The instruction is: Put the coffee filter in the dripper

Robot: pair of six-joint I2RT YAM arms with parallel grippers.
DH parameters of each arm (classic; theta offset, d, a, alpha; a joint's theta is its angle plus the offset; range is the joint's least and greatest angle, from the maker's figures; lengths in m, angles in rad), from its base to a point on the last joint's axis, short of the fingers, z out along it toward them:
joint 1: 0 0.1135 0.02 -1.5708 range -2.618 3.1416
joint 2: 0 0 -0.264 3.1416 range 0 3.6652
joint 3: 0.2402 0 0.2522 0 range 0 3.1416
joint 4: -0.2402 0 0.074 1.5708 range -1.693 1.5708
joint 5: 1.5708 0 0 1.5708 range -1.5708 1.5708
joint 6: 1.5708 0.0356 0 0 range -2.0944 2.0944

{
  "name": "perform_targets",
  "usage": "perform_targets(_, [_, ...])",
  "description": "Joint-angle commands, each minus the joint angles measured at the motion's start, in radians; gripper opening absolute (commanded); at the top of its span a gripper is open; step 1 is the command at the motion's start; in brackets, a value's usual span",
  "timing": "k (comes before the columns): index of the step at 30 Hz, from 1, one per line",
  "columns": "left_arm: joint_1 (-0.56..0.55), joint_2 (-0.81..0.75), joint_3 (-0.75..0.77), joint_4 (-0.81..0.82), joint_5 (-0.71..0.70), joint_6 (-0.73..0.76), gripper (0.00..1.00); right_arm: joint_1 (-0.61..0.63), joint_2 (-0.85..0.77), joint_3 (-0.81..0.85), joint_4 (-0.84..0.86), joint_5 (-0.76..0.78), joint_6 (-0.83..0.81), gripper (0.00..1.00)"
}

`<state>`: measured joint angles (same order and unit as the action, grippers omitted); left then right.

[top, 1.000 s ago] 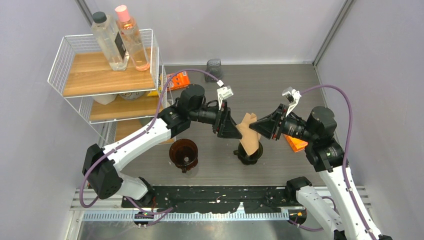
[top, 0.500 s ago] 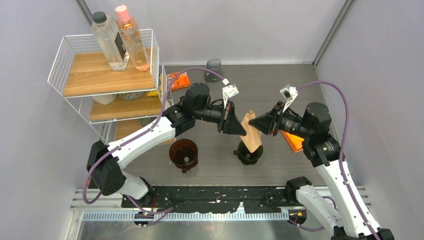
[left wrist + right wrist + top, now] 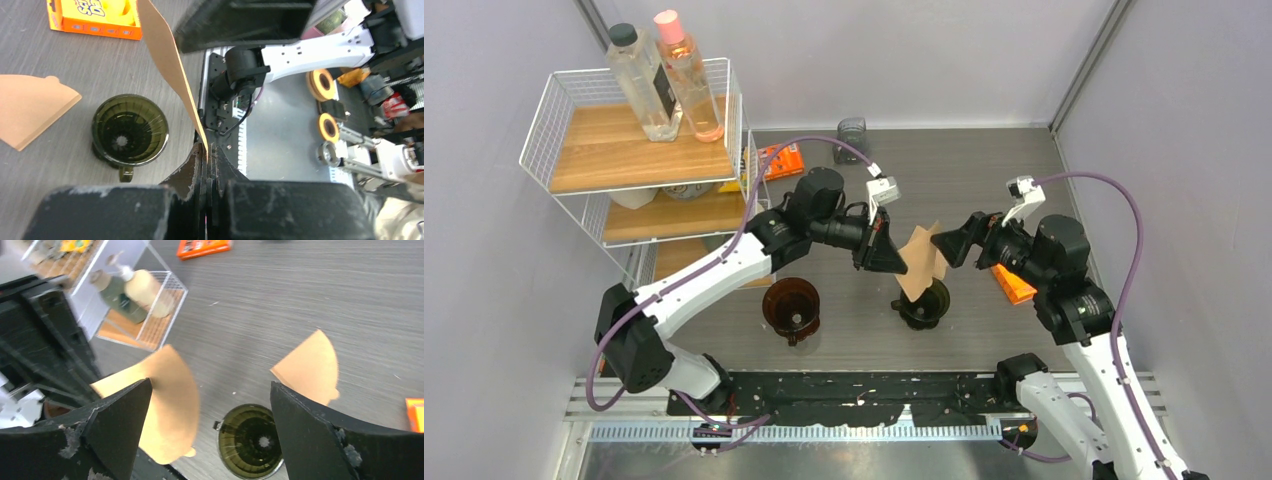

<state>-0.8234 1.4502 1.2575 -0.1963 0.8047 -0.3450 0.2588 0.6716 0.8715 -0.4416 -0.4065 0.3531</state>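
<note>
My left gripper is shut on the edge of a brown paper coffee filter, which hangs in the air just above the dark green glass dripper. In the left wrist view the filter runs edge-on up from the closed jaws, with the dripper to their left. My right gripper stands wide open to the right of the filter, touching nothing. Between its fingers I see the held filter and the empty dripper. Another filter lies flat on the table beyond the dripper.
A brown dripper stands left of the green one. A wire shelf with bottles fills the back left. An orange box and a grey cup sit at the back; another orange object lies under the right arm.
The right gripper opened, let go of the filter and drew back to the right. The left gripper closed on the filter, which now hangs from it alone, tilted over the dripper.
</note>
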Motion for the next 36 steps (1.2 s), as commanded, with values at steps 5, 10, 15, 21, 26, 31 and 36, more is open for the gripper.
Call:
perform_targets(5, [0.039, -0.078, 0.075, -0.176, -0.041, 0.257, 0.00, -0.031, 0.015, -0.012, -0.122, 0.290, 0.006, 0.96])
perform_targets(10, [0.044, -0.099, 0.069, -0.170, -0.072, 0.259, 0.00, -0.045, -0.010, -0.085, -0.047, 0.159, -0.084, 0.96])
perform_targets(15, [0.044, -0.103, 0.068, -0.118, -0.056, 0.210, 0.00, -0.046, -0.051, -0.163, 0.058, -0.029, -0.095, 0.96])
perform_targets(21, [0.044, -0.145, 0.018, -0.027, -0.149, 0.124, 0.00, -0.046, -0.052, -0.200, 0.094, -0.176, -0.077, 0.96])
perform_targets(26, [0.044, -0.190, -0.036, 0.020, -0.213, 0.096, 0.00, -0.046, -0.084, -0.228, 0.119, -0.187, -0.040, 0.96])
perform_targets(31, [0.045, -0.199, -0.046, 0.028, -0.200, 0.087, 0.00, -0.046, -0.118, -0.246, 0.187, -0.186, 0.022, 0.95])
perform_targets(36, [0.044, -0.201, -0.059, 0.056, -0.179, 0.067, 0.00, -0.045, -0.090, -0.269, 0.292, -0.239, 0.116, 0.95])
